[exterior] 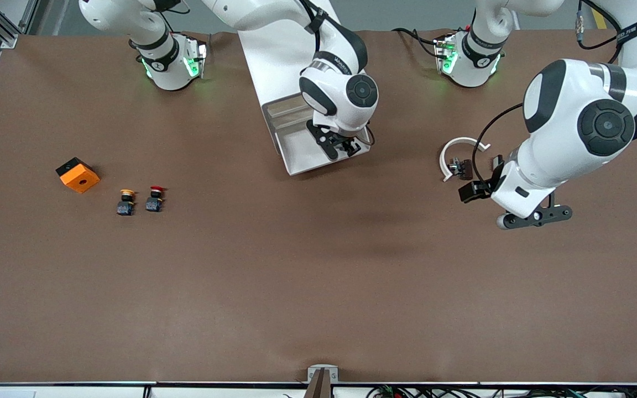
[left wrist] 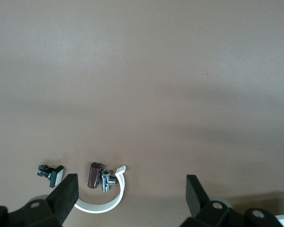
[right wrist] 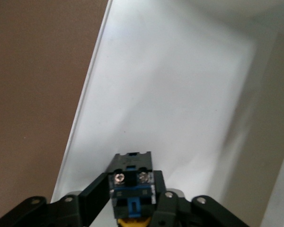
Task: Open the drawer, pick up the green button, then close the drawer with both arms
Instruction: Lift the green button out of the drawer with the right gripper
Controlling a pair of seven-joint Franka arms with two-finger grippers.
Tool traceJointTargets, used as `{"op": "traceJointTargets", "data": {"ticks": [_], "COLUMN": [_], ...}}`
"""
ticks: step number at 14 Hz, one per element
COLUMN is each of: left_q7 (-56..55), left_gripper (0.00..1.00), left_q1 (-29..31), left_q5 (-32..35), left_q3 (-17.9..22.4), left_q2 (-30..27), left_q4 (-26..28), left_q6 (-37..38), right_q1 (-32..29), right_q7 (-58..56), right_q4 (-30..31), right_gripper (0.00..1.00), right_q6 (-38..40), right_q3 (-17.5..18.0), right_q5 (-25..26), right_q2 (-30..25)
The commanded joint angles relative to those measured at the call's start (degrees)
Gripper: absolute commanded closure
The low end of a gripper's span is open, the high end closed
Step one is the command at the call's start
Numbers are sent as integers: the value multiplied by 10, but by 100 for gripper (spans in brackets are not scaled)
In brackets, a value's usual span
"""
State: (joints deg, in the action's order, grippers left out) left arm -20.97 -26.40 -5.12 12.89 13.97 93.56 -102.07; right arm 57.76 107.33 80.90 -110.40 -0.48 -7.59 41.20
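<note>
My right gripper (exterior: 336, 142) is over the open white drawer (exterior: 296, 157), inside its tray. In the right wrist view the right gripper (right wrist: 132, 198) is shut on the button (right wrist: 131, 187). The button's black and blue body and a strip of its yellow ring show, while its cap is hidden between the fingers. The drawer's white floor (right wrist: 180, 94) fills the middle of that view. My left gripper (exterior: 537, 216) hangs open and empty over the bare table toward the left arm's end. In the left wrist view the left gripper (left wrist: 130, 191) shows both black fingers (left wrist: 66, 191) set wide apart.
A white curved clamp (exterior: 458, 150) with a brown cylinder and metal fitting (exterior: 462, 167) lies beside the left gripper, and also shows in the left wrist view (left wrist: 104, 204). An orange block (exterior: 78, 175), a yellow-capped button (exterior: 126, 202) and a red-capped button (exterior: 155, 199) sit toward the right arm's end.
</note>
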Motion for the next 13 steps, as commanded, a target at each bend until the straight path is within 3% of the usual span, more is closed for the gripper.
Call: {"op": "traceJointTargets", "data": {"ticks": [1, 10, 13], "left_q7": [-4, -4, -4], "left_gripper": [0, 0, 0], "left_q1": [-1, -2, -2], "left_q5": [13, 13, 13], "left_q3": [-1, -1, -1], "left_q2": [-5, 1, 2], "left_q4": [6, 0, 2], "left_q6": [-6, -12, -12], "right_q1": [7, -38, -59], "right_q7": [-6, -10, -70], "right_q4": [4, -72, -76], "right_gripper": [100, 100, 100], "right_q6": [0, 37, 43], "right_q3": [-6, -2, -2], "right_q5": [7, -14, -16], "right_q2": [-2, -15, -17]}}
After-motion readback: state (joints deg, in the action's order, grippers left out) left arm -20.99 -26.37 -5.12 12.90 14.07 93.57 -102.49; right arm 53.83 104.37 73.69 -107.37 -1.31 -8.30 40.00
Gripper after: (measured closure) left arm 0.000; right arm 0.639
